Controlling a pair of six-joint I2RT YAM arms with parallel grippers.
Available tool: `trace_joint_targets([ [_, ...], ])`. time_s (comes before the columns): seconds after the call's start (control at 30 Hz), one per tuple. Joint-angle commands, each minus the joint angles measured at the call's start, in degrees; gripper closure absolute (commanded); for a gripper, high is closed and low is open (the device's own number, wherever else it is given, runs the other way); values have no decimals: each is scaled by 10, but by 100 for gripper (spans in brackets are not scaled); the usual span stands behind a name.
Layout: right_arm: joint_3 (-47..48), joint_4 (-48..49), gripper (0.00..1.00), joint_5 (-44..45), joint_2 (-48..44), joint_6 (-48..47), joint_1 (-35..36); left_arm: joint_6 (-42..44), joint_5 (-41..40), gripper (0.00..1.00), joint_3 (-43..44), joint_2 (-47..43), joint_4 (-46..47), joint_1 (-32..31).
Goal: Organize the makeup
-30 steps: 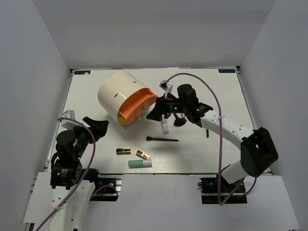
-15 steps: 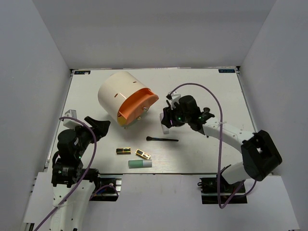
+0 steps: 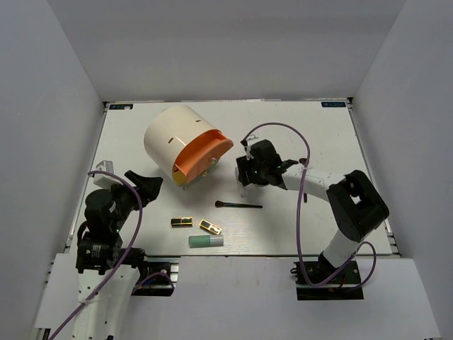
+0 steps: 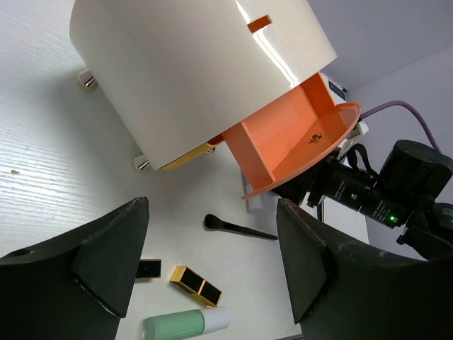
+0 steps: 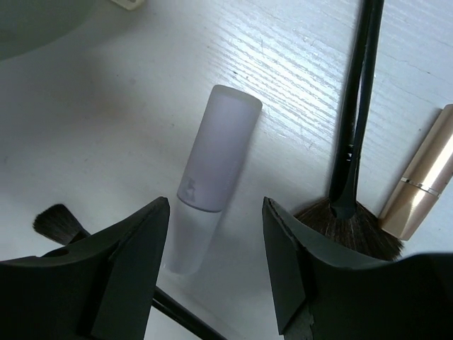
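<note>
My right gripper (image 5: pixel 214 212) is partly open over the table (image 5: pixel 297 64), with the pale tube (image 5: pixel 212 170) lying between my fingers (image 5: pixel 127 269), seemingly untouched. The fan brush (image 5: pixel 350 142) and lipstick (image 5: pixel 422 180) are just outside one finger. My left gripper (image 4: pixel 211 212) is wide and empty, with the green tube (image 4: pixel 185 326) and gold case (image 4: pixel 197 285) ahead.

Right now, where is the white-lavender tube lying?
In the right wrist view the white-lavender tube lies flat on the table between the open jaws of the right gripper; a black fan brush and the rose-gold lipstick lie beside it.
</note>
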Motion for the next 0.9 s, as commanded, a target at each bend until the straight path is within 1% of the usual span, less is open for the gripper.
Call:
trace_joint_targets([
  [0.0, 26, 14, 39, 7, 6, 32, 1, 1, -3, 18, 4, -6, -8, 2],
  [0.2, 32, 12, 39, 1, 36, 68, 2, 3, -1, 18, 5, -2, -5, 2],
  [0.4, 48, 14, 39, 14, 69, 77, 2, 4, -2, 18, 9, 0, -11, 2],
  [0.53, 54, 12, 42, 23, 81, 75, 3, 2, -3, 18, 9, 1, -9, 2],
  [0.57, 57, 6, 48, 26, 86, 75, 3, 2, -2, 18, 9, 2, -9, 2],
  [0.63, 63, -14, 55, 28, 93, 80, 0, 2, -2, 18, 10, 3, -8, 2],
  [0.67, 59, -17, 62, 27, 89, 80, -2, 3, -3, 18, 11, 4, -7, 2],
  [0.73, 45, -15, 71, 23, 79, 69, -3, 3, -3, 18, 11, 6, -7, 2],
  [0.77, 40, -15, 79, 14, 70, 67, -2, 3, -2, 18, 10, 6, -5, 2],
  [0.83, 34, -15, 84, -4, 52, 58, -7, 4, 2, 18, 9, 7, -2, 2],
  [0.87, 26, -12, 89, -38, 30, 50, -12, 3, 11, 18, 9, 7, 2, 2],
])
